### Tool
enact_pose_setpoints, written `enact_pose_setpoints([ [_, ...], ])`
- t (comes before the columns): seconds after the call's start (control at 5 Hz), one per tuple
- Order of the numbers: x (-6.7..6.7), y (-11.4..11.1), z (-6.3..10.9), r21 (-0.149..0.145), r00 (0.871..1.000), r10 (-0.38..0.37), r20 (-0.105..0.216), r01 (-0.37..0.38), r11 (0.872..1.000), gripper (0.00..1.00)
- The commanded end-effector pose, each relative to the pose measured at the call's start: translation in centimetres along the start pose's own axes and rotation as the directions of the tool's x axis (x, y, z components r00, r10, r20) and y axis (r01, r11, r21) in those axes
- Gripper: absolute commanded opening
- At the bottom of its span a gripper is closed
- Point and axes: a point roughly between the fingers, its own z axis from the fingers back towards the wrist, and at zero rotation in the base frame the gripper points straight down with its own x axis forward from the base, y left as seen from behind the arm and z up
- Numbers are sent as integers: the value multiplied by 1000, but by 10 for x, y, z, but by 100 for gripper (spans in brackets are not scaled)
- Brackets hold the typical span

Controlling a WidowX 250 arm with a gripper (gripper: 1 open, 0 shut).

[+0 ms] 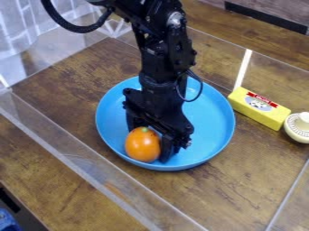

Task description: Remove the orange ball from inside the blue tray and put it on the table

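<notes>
In one blue tray (211, 135), one gripper (154, 135) grips one orange ball (143, 143).

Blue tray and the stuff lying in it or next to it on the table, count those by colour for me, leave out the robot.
Blue: 1, the tray
Orange: 1, the ball
Yellow: 1, the box
Cream: 1, the round item
Total: 4

My gripper (154, 140): black. Round plastic tray (215, 126): bright blue. Small glossy ball (143, 144): orange, green dot. Small oblong box (259, 106): yellow, red-and-white patch. Round object (298, 127): cream. Wooden table (248, 185): brown, darker grain, plank lines.
</notes>
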Motion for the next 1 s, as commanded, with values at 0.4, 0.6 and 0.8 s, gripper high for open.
enact_pose_setpoints([
  [0.4, -10, -15, -11, -24, 998, -1, -55, -1, 1000, 0],
  [0.6, -11, -17, -10, -29, 998, 4, -58, -6, 1000, 0],
  [0.8, -11, -19, -10, -33, 998, 9, -62, -11, 999, 0],
])
